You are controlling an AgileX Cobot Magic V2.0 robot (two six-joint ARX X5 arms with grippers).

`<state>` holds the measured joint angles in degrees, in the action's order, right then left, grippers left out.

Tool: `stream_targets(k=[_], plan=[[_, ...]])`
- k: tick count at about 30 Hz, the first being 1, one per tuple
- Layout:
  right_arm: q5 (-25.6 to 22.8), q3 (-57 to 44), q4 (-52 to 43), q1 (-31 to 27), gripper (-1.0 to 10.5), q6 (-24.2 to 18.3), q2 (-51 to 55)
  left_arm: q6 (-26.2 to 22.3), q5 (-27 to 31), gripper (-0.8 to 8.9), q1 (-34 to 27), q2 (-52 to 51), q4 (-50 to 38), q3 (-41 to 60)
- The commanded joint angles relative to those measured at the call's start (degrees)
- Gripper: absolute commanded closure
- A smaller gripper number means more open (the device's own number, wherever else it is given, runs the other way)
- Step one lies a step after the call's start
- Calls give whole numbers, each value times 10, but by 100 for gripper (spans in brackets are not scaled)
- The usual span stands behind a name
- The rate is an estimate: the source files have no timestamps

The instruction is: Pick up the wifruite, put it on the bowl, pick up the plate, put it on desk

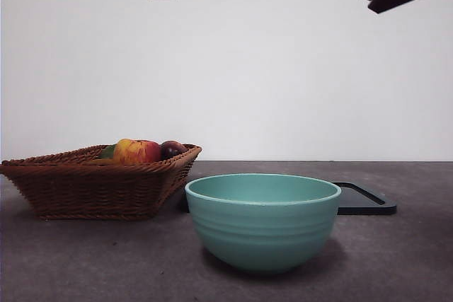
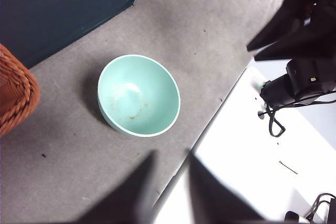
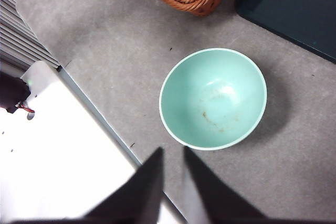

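Teal-green ceramic, faintly ribbed, paler at the rim: the bowl, upright on the dark grey desk and nearest the front camera. Nothing inside it but a few brownish specks on the glaze, seen from both wrist views. Just behind and to one side of the bowl, close to it, a brown wicker basket holding a red-yellow apple, a dark purple fruit and something green beside the apple. Wifruite not clearly picked out; only an orange-brown shape in the basket from the right wrist view, too cropped to name. Behind the bowl on the other side, a flat black tray. Left gripper high above the desk's edge near the bowl, jaws slightly apart, holding nothing. Right gripper likewise high over the edge near the bowl, jaws a narrow gap apart, holding nothing.
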<state>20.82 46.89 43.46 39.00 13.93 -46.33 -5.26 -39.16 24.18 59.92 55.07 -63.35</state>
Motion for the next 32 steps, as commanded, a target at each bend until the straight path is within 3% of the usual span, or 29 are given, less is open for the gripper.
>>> stream_targets(k=[1,28,32], plan=[[-1,8,-4,6,941,-6,-4,-7,-3,805,3,3,-5,-8],[-2,8,-6,6,941,-7,-4,-7,-3,805,3,3,-6,-8],[-2,8,-6,6,941,-7,-4,-63,36,805,-8,-23,-30,-8]])
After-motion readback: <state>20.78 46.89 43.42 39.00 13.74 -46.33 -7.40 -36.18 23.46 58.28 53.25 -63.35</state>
